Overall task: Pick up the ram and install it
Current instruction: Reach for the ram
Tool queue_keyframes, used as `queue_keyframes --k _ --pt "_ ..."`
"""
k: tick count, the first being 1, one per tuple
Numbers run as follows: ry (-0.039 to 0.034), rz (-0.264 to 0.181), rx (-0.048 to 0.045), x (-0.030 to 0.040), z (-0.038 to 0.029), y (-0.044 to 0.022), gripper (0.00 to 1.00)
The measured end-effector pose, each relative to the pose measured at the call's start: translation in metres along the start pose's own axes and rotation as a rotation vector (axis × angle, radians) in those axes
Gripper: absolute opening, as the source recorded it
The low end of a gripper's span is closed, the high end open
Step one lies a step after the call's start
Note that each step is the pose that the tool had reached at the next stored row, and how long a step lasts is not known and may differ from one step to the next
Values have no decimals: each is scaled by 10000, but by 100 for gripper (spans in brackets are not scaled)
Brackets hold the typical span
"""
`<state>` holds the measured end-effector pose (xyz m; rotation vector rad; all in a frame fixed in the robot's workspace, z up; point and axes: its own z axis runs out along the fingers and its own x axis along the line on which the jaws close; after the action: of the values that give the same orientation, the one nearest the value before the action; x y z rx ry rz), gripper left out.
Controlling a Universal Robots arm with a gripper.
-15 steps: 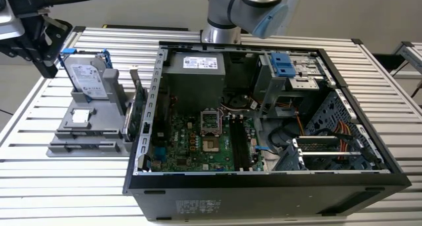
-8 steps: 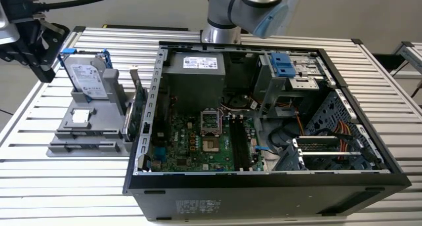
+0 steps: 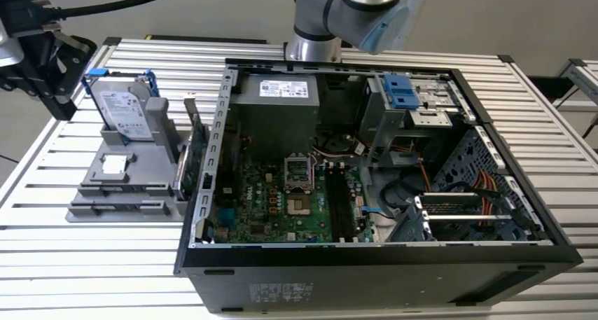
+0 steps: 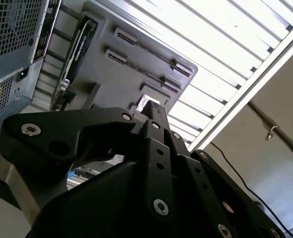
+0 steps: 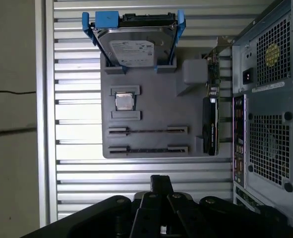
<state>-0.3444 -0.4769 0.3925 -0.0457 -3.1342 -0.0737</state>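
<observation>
Two slots on the grey holder [image 5: 151, 106] each showed a thin dark edge, likely the ram [image 5: 148, 131]: light, stiff, fragile, best pinched mid-length across its faces. Your end effector [image 5: 161, 179] hung clenched, empty.

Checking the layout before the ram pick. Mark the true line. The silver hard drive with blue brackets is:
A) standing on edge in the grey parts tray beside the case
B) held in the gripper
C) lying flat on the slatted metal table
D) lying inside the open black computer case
A: the silver hard drive with blue brackets stands on edge in the grey parts tray, to the exterior view's left of the open black computer case and apart from the gripper.
</observation>
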Motion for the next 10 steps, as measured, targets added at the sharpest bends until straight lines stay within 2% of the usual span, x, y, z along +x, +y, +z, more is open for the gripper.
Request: queue_keyframes --k 6,10 --pt "0 -3 0 0 0 -1 0" --pt "8 -154 2 0 0 -2 0"
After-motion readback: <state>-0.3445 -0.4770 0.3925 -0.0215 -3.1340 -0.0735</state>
